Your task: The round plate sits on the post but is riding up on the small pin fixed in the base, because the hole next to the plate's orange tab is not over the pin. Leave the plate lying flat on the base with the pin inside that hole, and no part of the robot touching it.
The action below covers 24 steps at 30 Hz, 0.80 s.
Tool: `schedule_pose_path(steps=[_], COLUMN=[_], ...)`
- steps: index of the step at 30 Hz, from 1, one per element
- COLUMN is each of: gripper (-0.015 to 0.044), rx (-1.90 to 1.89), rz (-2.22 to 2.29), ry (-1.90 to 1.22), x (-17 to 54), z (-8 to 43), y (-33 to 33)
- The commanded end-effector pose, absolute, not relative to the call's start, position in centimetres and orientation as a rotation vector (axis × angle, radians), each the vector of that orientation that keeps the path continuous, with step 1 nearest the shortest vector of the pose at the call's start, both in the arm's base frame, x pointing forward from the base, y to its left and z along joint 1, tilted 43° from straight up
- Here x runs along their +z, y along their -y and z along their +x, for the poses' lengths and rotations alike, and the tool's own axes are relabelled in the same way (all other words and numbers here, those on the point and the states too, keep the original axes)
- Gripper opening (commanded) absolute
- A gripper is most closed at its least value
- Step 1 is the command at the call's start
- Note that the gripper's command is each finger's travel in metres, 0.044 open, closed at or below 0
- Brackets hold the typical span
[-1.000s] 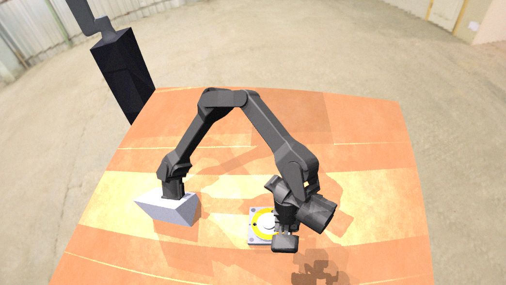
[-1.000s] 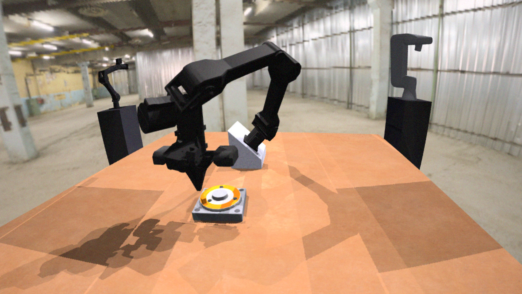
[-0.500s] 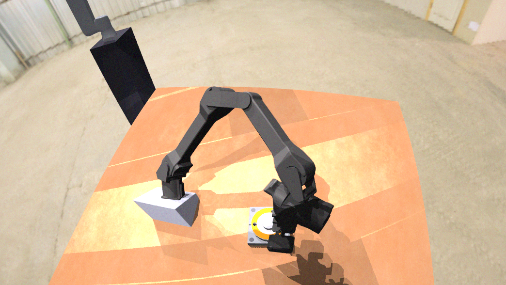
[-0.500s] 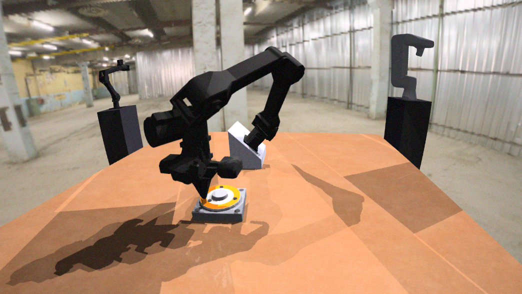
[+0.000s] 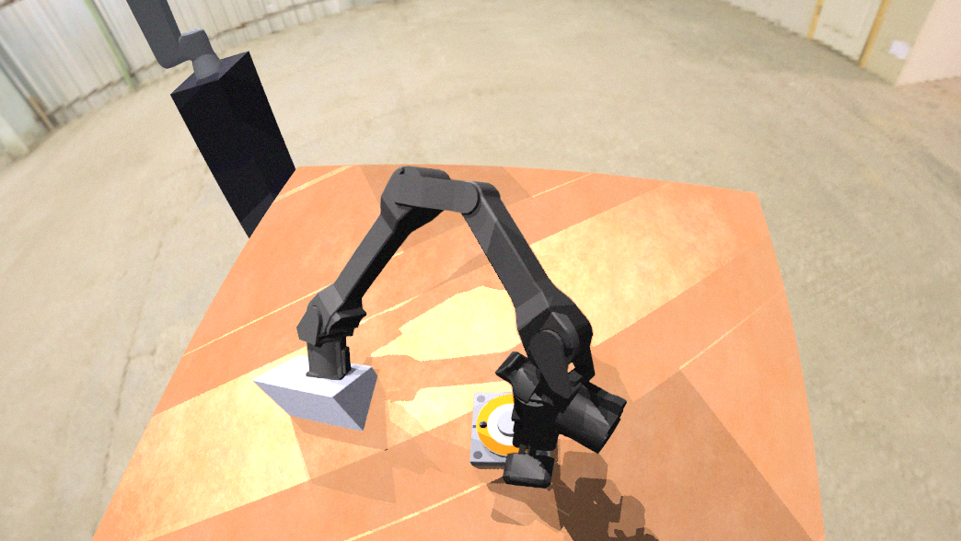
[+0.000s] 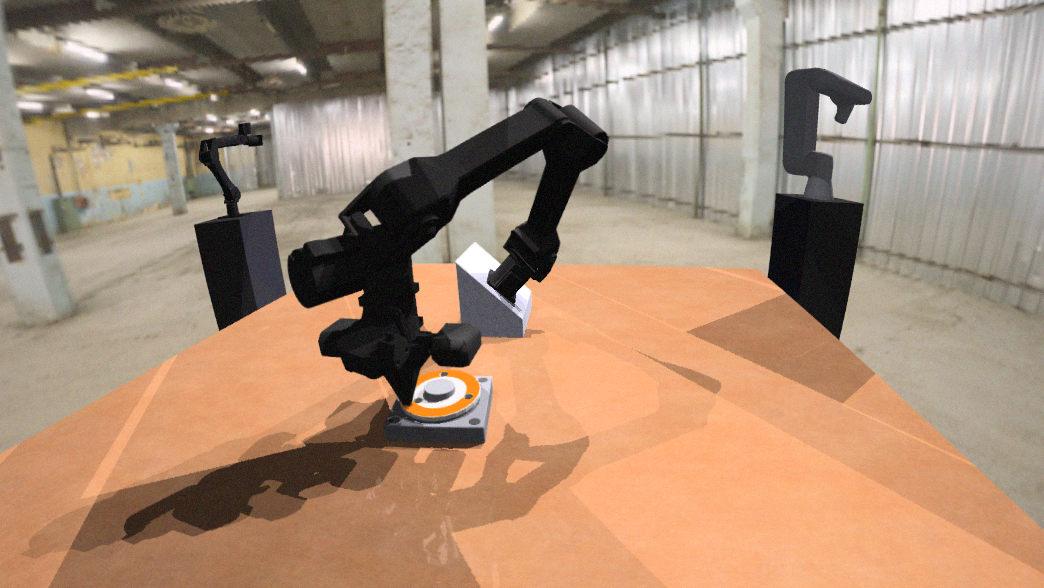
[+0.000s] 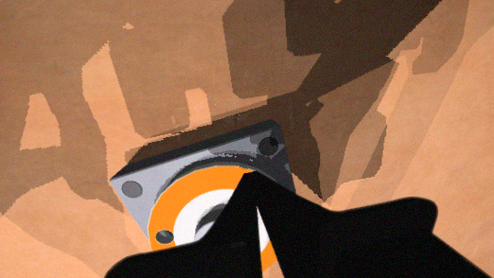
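The claw [image 6: 404, 398], pressed together on nothing, rests its tip at the orange plate's [image 6: 467, 398] rim over the grey base [image 6: 438, 430]. Turning the plate onto the pin apparently remains.

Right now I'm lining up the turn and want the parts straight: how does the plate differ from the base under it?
The plate is round and orange with a white inner ring; the base is square and grey. The plate's ring shows several small dark holes; the base has a hole at each visible corner. The shut fingers come down over the plate's edge, not the base's. Both are centred on the grey post.
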<state>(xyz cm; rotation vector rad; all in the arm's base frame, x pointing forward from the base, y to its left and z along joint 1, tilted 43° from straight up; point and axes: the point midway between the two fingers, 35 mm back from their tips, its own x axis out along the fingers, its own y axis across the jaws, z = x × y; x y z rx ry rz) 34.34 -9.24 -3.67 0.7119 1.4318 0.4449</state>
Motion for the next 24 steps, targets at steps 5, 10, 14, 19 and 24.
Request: schedule_pose_path(steps=[5,10,14,19,24], gripper=[0.0000,0.0000,0.0000,0.0000,0.0000], rx=[0.443,0.442,0.442,0.442,0.442], rz=[0.716,0.716,0.716,0.716,0.716], ry=[-1.438,-1.438,-1.438,-1.438,-1.438], x=[-4.5,-4.7,-4.9,-5.1,-5.2], z=[33.4,33.0,32.7,32.3,31.8], y=[9.7,9.9,10.0,10.1,10.3])
